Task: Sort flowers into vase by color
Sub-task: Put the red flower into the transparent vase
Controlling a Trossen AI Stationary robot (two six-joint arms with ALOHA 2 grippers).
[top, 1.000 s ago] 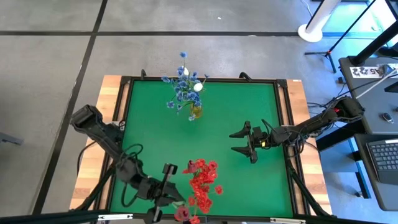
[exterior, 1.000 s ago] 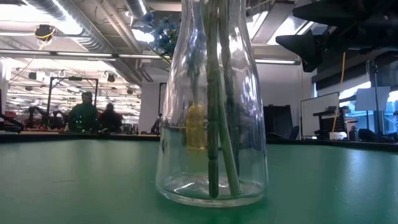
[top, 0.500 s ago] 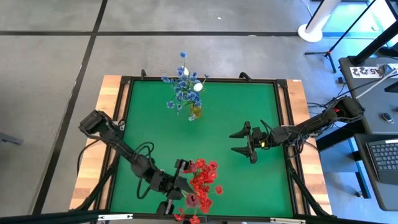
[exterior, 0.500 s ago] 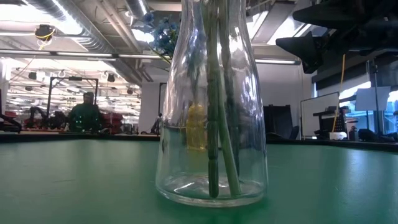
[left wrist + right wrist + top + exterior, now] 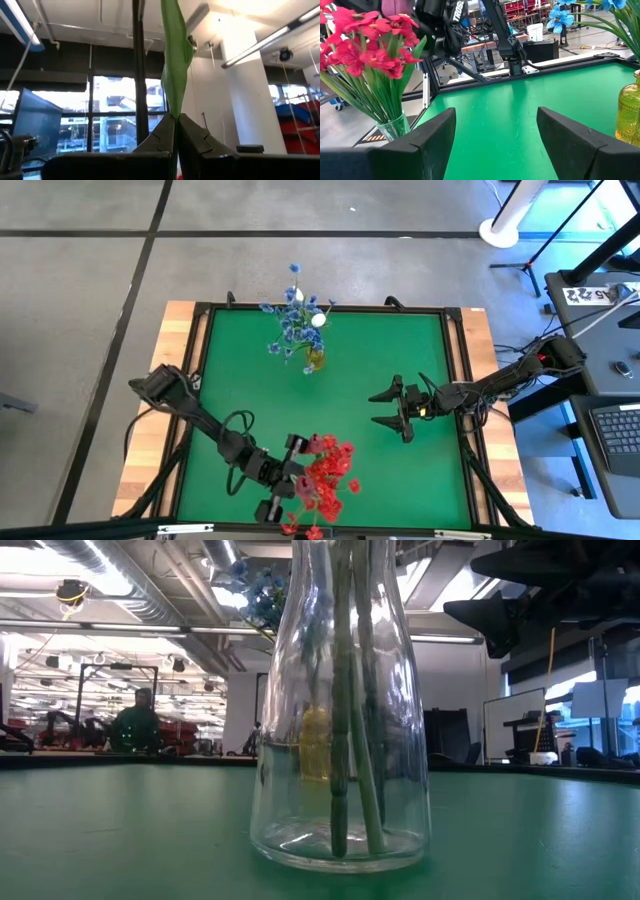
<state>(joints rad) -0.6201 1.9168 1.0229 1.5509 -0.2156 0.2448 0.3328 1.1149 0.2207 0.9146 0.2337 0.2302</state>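
The left gripper (image 5: pixel 292 482) is closed on a green stem (image 5: pixel 175 65) beside the red flowers (image 5: pixel 325 477); the right gripper (image 5: pixel 388 408) waits partly open mid-table.

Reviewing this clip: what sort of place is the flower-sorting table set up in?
Probably a robotics lab or open workshop. The green table stands on a bare concrete floor; behind the glass vase the low view shows exposed ceiling ducts and people at distant benches.
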